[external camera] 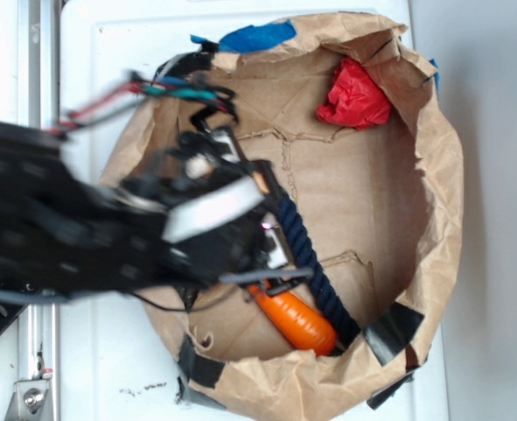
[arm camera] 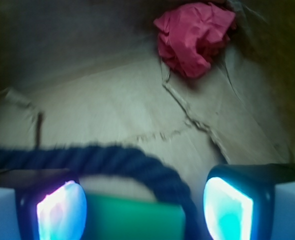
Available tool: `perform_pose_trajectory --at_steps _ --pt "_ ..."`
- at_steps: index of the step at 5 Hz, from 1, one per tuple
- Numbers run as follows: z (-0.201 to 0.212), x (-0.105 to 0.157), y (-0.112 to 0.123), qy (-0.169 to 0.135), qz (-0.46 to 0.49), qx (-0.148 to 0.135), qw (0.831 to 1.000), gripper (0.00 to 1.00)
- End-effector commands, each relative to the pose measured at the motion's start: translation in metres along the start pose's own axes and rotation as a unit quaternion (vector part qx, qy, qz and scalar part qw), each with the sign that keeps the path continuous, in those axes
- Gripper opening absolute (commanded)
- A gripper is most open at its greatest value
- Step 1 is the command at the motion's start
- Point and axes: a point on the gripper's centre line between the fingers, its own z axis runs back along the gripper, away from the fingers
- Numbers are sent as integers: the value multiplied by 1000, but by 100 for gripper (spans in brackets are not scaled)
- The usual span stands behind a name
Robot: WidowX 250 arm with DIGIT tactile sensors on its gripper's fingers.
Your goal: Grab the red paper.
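The red paper point(external camera: 355, 95) sits crumpled in the far corner of the brown paper bag point(external camera: 434, 175), well apart from our claw point(arm camera: 145, 205). Our claw is wide and empty above the blue rope point(arm camera: 112, 160), so we are on the reaching step. Next we should move over the paper, then go down.

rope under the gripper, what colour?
Dark navy blue, twisted strands. The rope shows best in the wrist view, crossing between the open gripper fingers.

A white table point(external camera: 109, 368) lies under the claw. A gray surface lies beside it. The light is bright and soft.
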Motion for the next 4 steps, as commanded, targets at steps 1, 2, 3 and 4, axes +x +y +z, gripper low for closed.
perform_pose_trajectory --at_steps 1,2,3,4 --pt "-15 42 37 -3 30 0 1000 100" --pt "-30 69 48 5 35 2 999 100" --pt "-37 90 53 7 36 4 999 100" --pt "-36 92 37 7 31 -4 999 100"
